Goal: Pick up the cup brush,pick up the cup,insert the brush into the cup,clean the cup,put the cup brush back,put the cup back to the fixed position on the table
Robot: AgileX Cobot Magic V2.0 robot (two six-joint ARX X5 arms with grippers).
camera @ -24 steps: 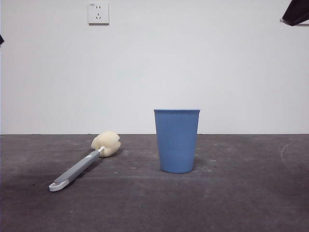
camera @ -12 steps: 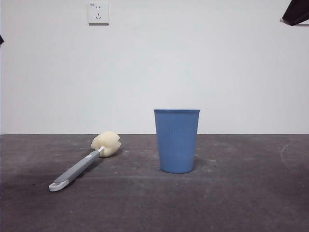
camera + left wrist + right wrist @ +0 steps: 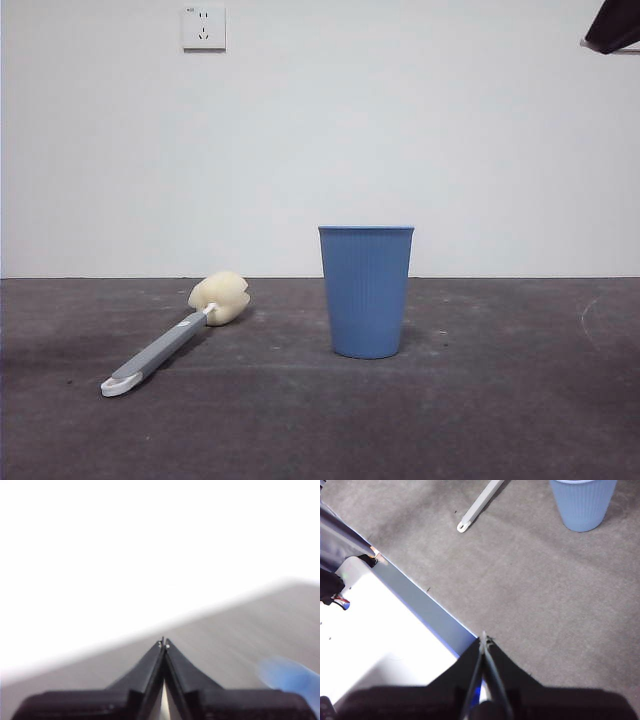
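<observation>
A: Anything different from a second ago?

B: Barely: the black tip at the front view's top-left edge has gone. The brush (image 3: pixel 175 338) lies flat on the table (image 3: pixel 500 420), and the cup (image 3: pixel 366 290) stands upright, apart from it, now that the steps are done.

A: And the grippers?

B: Only the wrist views show them both: left gripper (image 3: pixel 163 643) clamped on nothing, cup blurred beyond; right gripper (image 3: pixel 484 641) likewise closed and empty, high over the table's near edge, brush and cup far off
</observation>
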